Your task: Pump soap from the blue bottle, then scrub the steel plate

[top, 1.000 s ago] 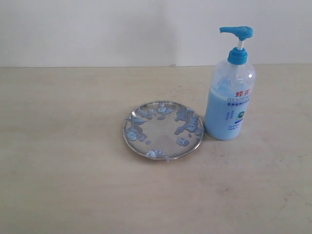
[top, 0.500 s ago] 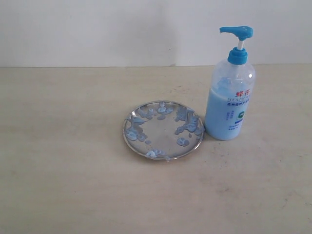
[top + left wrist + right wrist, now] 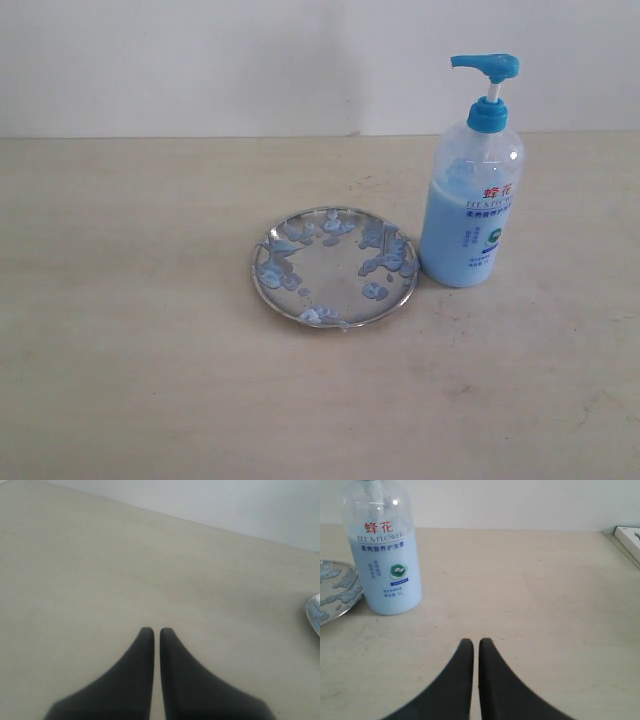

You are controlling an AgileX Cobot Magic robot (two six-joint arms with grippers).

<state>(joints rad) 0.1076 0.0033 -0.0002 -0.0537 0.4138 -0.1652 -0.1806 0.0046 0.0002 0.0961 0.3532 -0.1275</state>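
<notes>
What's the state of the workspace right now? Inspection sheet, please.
Surface: pale beige table, lightly scuffed.
Job's things: blue bottle upright, pump head raised, close beside the steel plate; whether they touch cannot be told. Soap blobs speckle the plate, mostly near its rim.
Clutter: white-edged flat object, cut off at the edge of the right wrist view; unidentifiable.
Grippers: left gripper shut, empty, over bare table; right gripper shut, empty, facing bare table, apart from the bottle.
Cables: nothing seen.
Surroundings: plain white wall behind the table.
</notes>
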